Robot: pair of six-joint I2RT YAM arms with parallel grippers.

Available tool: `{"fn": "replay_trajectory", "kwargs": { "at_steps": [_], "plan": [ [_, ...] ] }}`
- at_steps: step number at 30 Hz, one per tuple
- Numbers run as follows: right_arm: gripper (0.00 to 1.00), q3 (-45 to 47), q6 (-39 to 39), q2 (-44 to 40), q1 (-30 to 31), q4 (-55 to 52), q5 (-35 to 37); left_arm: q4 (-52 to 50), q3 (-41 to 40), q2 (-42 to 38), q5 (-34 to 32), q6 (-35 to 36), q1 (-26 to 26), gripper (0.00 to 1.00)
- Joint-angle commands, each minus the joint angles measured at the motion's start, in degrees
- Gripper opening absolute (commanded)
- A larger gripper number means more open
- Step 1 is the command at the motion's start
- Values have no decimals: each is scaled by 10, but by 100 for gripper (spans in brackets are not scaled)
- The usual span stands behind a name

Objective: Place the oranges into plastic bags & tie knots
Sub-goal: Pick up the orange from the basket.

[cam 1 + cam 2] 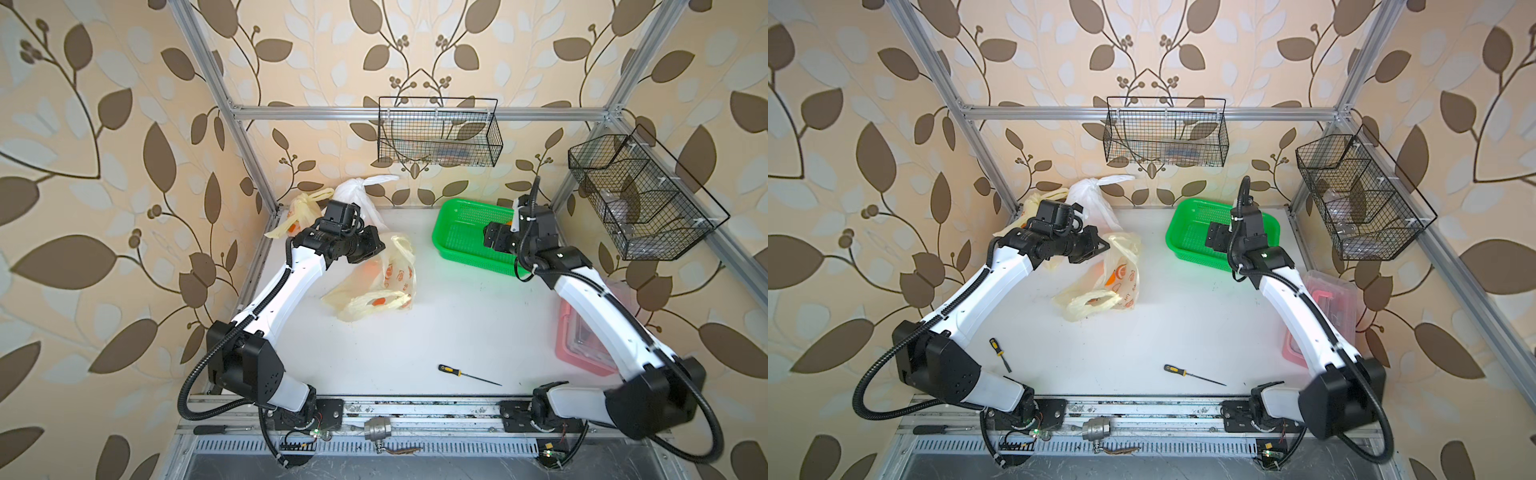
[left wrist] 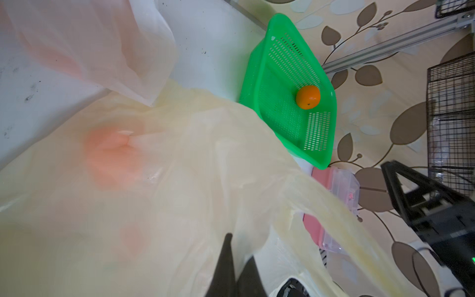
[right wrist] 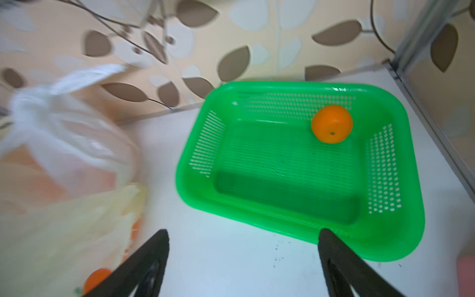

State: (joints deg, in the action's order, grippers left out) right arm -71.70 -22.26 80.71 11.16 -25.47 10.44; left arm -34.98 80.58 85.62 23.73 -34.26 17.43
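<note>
Three plastic bags were in view: a white bag (image 1: 357, 199) closed by a knot (image 1: 368, 181) at the upper left of the table, a far yellow bag (image 1: 301, 208) behind the left arm, and an open yellow bag (image 1: 395, 274) left of centre, with orange shapes too blurred to count showing through its film. One loose orange (image 3: 331, 123) lay in the green basket (image 1: 461, 232) by the back right corner. The left gripper (image 1: 1102, 248) had its jaws pressed together on the open yellow bag's rim. The right gripper (image 3: 241, 257) hung over the basket's near edge, jaws spread wide and holding nothing. Two screwdrivers (image 1: 1000, 353) (image 1: 1192, 374) lay low in the frame. A pink-handled box (image 1: 1325, 299) hugged the right edge. The table (image 1: 436, 324) was open between the arms.
</note>
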Motion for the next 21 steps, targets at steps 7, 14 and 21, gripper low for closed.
{"fn": "replay_trajectory", "kwargs": {
  "at_steps": [7,14,21],
  "plan": [
    [90,-146,4,257,-103,20,42,-16,65,29,6,27,24,0],
    [94,-293,33,419,-139,8,22,-12,73,36,10,2,29,0],
    [95,-405,69,519,-155,-32,24,-27,94,39,-7,-7,43,0]
  ]
}}
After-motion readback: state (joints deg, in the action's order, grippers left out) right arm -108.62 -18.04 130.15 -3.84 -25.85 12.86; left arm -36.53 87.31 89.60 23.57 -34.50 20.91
